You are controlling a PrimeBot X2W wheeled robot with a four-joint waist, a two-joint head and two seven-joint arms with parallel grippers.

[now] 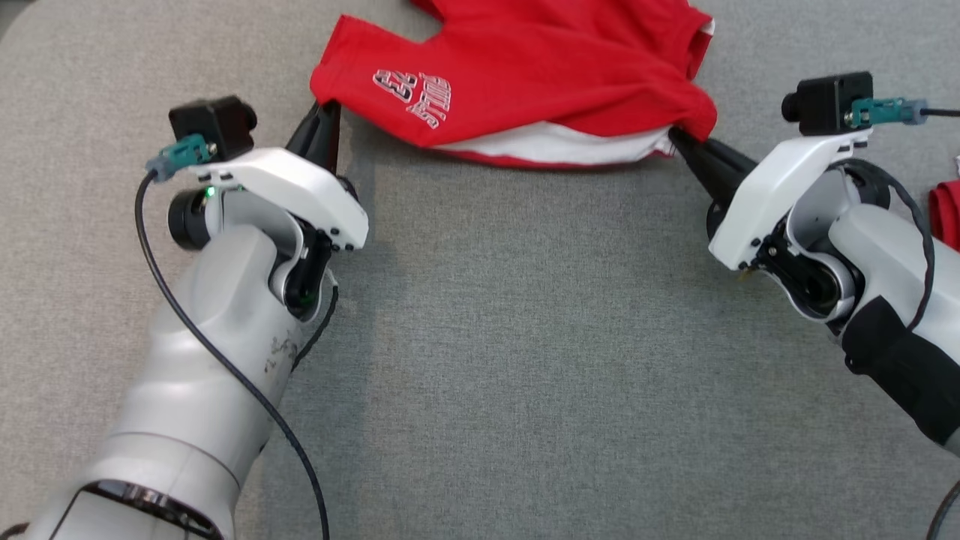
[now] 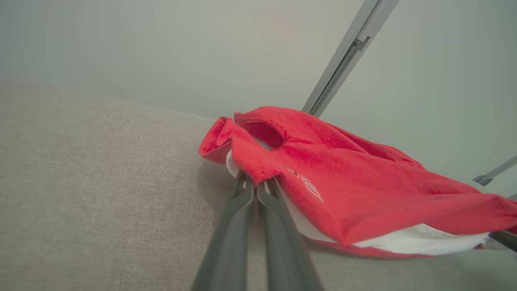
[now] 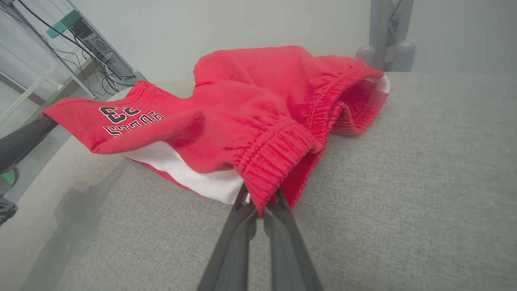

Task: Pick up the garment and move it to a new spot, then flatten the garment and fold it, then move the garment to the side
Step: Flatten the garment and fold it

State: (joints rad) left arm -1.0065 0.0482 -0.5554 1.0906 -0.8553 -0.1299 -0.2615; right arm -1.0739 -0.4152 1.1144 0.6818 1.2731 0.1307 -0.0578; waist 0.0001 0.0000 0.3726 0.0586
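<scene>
grey woven-fabric surface [image 1: 487, 360], far-left corner rounded; red shorts [image 1: 555, 67] rest on far part; red cloth piece [image 1: 946, 214] at right edge.

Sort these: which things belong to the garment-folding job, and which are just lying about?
In the job: red fleece shorts with white lining, pinched by left gripper and right gripper; grey fabric surface beneath.
Lying about: another red piece at the head view's right edge; computer tower with cables behind.
</scene>
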